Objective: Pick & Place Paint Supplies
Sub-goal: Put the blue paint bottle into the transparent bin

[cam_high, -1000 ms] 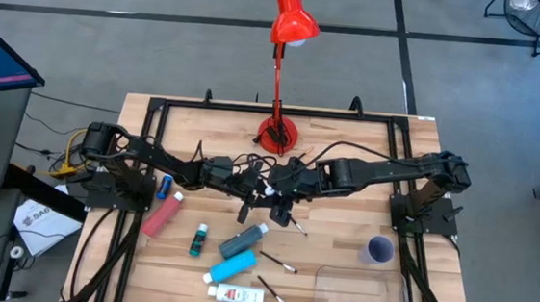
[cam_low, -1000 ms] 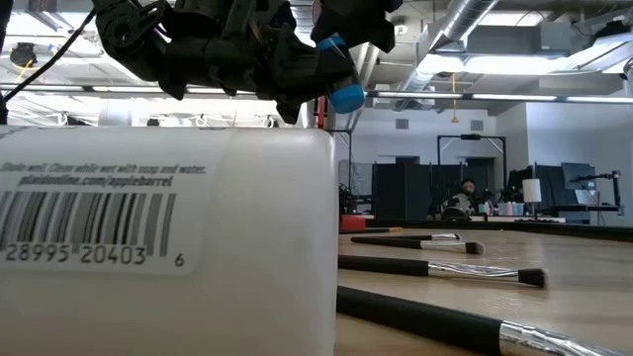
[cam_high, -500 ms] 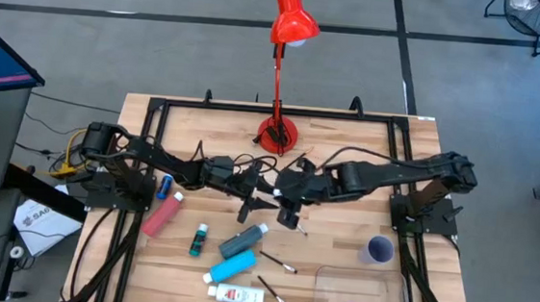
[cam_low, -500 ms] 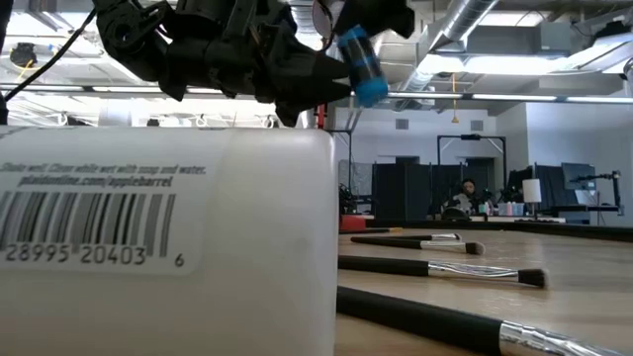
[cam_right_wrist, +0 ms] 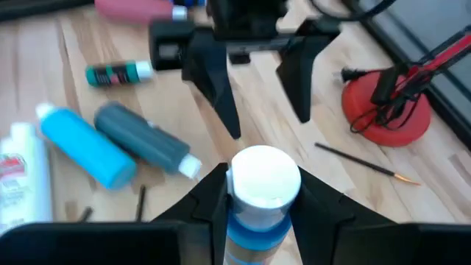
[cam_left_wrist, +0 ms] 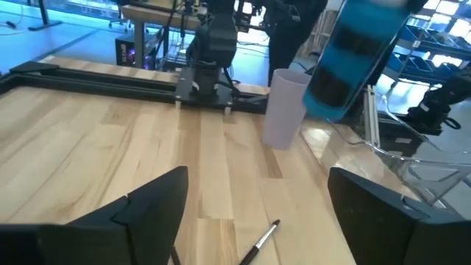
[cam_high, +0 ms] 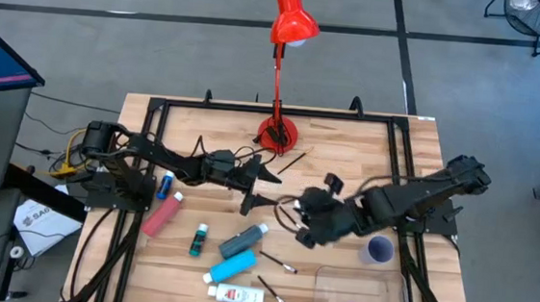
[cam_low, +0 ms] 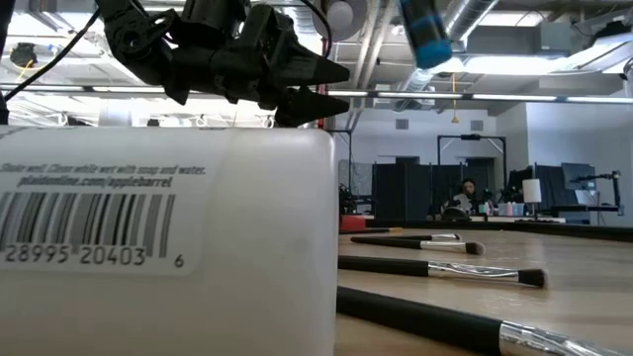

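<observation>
Blue bottle [cam_right_wrist: 257,213] clamped in the right gripper [cam_right_wrist: 257,193]; six more paint containers lie past it, left gripper [cam_high: 265,186] empty, wide open.

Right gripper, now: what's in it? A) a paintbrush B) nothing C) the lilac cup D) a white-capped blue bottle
D: in the right wrist view the right gripper has its fingers closed on a blue bottle with a white cap; the low view shows that bottle held high above the table.
</observation>
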